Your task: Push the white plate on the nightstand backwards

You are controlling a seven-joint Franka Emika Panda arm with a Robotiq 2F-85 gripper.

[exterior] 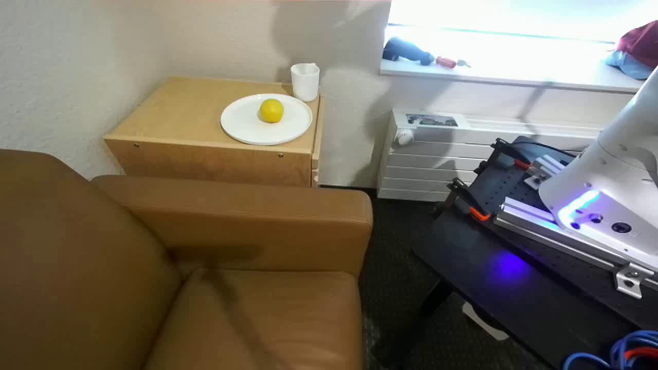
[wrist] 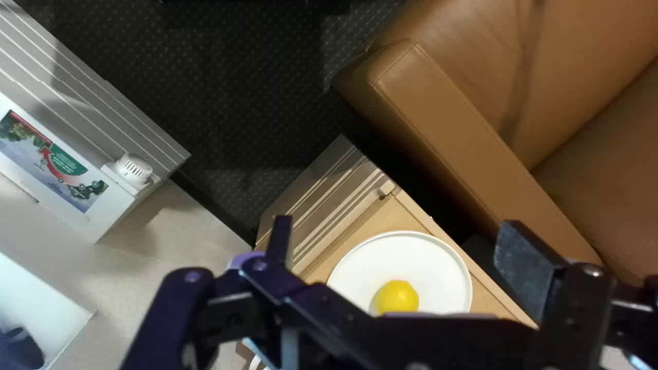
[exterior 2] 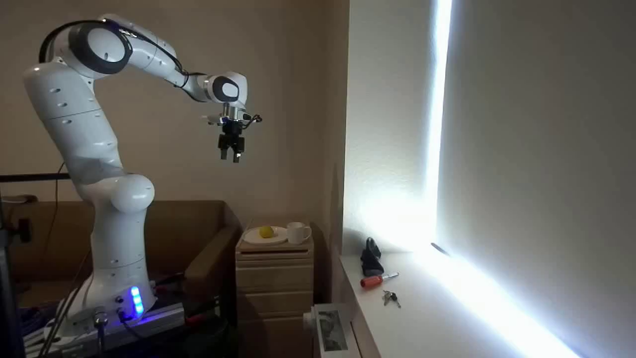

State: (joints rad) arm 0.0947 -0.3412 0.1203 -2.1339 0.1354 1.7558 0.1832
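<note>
Round white plate [exterior 2: 252, 237] unheld on a light-wood nightstand [exterior 2: 274, 278]
In an exterior view it sits left of a white handled mug [exterior 2: 295, 232], a round yellow fruit [exterior 2: 266, 231] on it. The black two-fingered gripper [exterior 2: 230, 158] hangs well apart, higher, its fingers [wrist: 522, 267] parted, holding nothing. Probably stiff, slippery and breakable, the plate wants a gentle push low on its near rim, lest the fruit roll.

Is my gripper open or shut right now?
The gripper is open: its fingers stand wide apart in the wrist view, with the plate showing between them.
</note>
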